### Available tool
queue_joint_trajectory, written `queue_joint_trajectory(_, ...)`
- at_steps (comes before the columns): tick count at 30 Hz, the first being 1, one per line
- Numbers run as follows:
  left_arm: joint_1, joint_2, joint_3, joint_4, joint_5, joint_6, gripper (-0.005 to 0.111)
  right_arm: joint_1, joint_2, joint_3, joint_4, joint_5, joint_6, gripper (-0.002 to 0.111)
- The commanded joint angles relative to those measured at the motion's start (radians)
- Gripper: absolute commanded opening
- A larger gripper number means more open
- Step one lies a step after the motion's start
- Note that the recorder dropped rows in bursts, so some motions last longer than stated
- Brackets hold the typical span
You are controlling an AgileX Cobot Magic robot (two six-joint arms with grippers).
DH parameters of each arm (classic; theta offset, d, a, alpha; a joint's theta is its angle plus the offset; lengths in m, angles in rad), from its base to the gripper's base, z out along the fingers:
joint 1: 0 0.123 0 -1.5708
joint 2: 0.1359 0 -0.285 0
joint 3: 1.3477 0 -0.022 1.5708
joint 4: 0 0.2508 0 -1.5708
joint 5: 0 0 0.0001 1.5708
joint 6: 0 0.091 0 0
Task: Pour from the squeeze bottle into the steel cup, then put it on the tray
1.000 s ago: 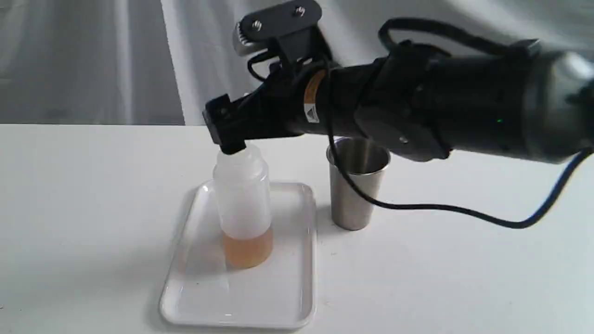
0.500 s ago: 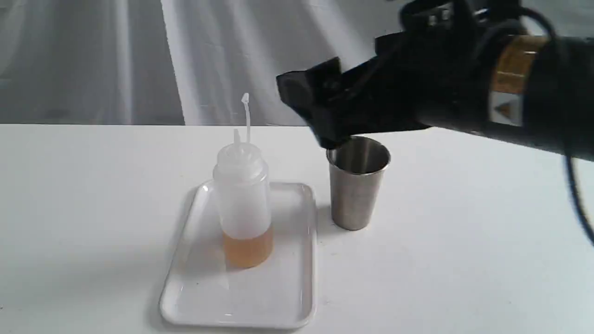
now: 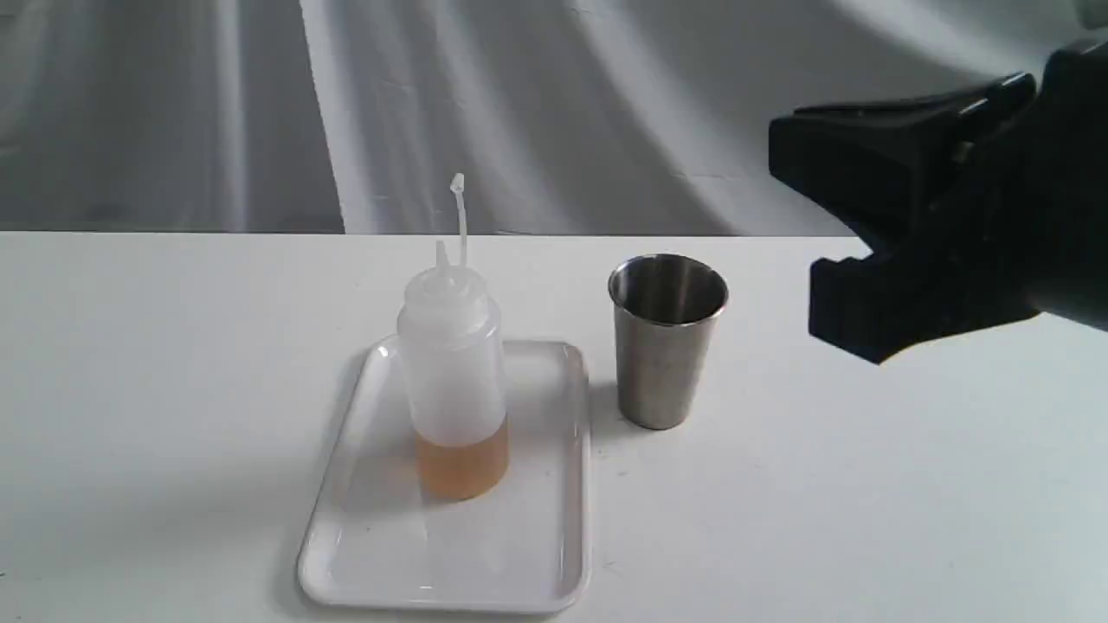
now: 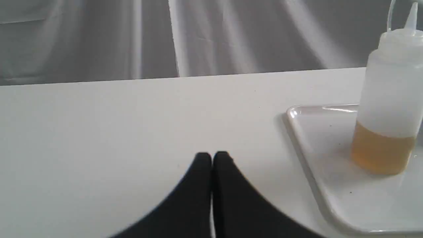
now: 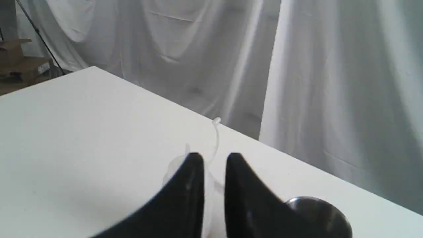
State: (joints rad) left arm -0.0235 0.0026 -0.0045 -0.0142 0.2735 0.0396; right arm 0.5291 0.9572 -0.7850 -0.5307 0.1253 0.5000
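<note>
The squeeze bottle (image 3: 450, 372) stands upright on the white tray (image 3: 528, 536), with amber liquid in its bottom third and its tethered tip cap sticking up. Just right of the tray, on the table, is the steel cup (image 3: 665, 346). My right gripper (image 3: 796, 225) hovers nearly shut and empty well right of the cup. Its wrist view looks between the fingertips (image 5: 195, 162) at the bottle top (image 5: 176, 165), with the cup rim (image 5: 317, 211) to one side. My left gripper (image 4: 211, 155) is shut, low over bare table beside the tray (image 4: 317, 132) and bottle (image 4: 390, 99).
A white table (image 3: 173, 389) carries everything, and grey-white cloth hangs behind its far edge. In the right wrist view some brown boxes (image 5: 19, 59) sit off the table's far corner. The left arm does not show in the exterior view.
My right gripper has drawn back from the bottle's top, past the cup, to the right and upward. Bottle, tray and cup have stayed put.
</note>
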Motion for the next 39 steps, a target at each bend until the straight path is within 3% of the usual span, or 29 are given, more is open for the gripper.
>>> queue_joint_trajectory(1,0.002,-0.003,0.004,-0.001,-0.008,-0.005,0.0,-0.009,-0.006,0.009,0.027,0.052,0.008,0.0)
queue_joint_trajectory(8,0.002,-0.003,0.004,-0.001,-0.008,-0.003,0.0,-0.012,-0.014,0.009,0.027,0.065,0.008,0.0)
queue_joint_trajectory(20,0.002,-0.003,0.004,-0.001,-0.008,-0.005,0.0,-0.142,-0.199,0.026,0.023,0.067,0.008,0.0)
queue_joint_trajectory(30,0.002,-0.003,0.004,-0.001,-0.008,-0.003,0.0,-0.377,-0.503,0.248,0.227,0.028,0.008,0.0)
queue_joint_trajectory(39,0.002,-0.003,0.004,-0.001,-0.008,-0.005,0.0,-0.612,-0.627,0.506,0.26,-0.359,0.004,0.0)
